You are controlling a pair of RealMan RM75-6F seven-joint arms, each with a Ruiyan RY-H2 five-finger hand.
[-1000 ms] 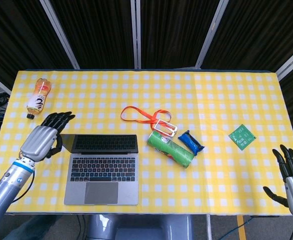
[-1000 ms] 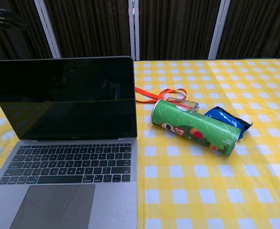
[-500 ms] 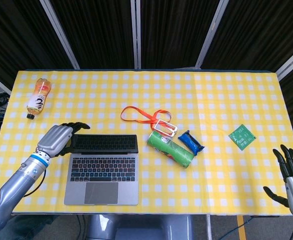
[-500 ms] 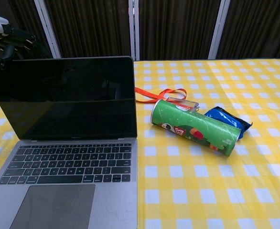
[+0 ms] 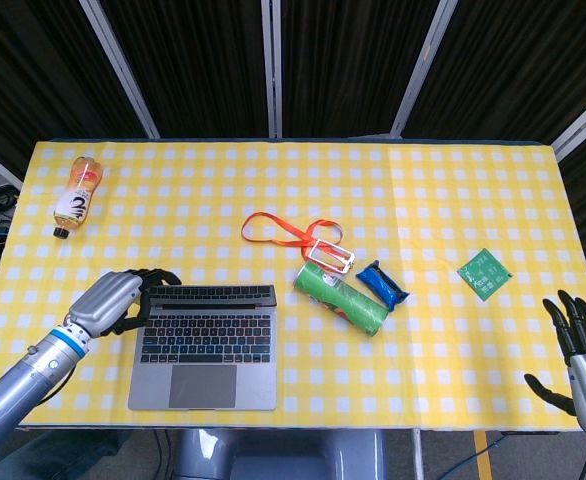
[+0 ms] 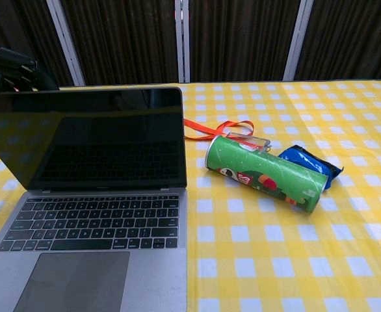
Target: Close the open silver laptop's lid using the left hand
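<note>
The silver laptop [image 5: 205, 345] sits at the table's front left, keyboard [image 6: 93, 224] towards me. Its dark-screened lid [image 6: 93, 136] is tipped forward past upright and shows from the head as a thin strip [image 5: 211, 293]. My left hand [image 5: 113, 298] is at the lid's top-left corner, with its dark fingers [image 6: 15, 64] curled over the back of the edge and the thumb beside it. My right hand [image 5: 581, 345] hovers with fingers spread off the table's front right corner, holding nothing.
A green tube can [image 5: 340, 298] lies right of the laptop, with a blue packet [image 5: 382, 283] and an orange lanyard [image 5: 291, 236] beside it. A drink bottle [image 5: 78, 193] lies at the far left and a green card [image 5: 485, 272] at the right.
The left hand came in from the left to the lid's top-left corner and drew it forward. The lid has tilted down towards the keyboard. The right hand stayed still.
</note>
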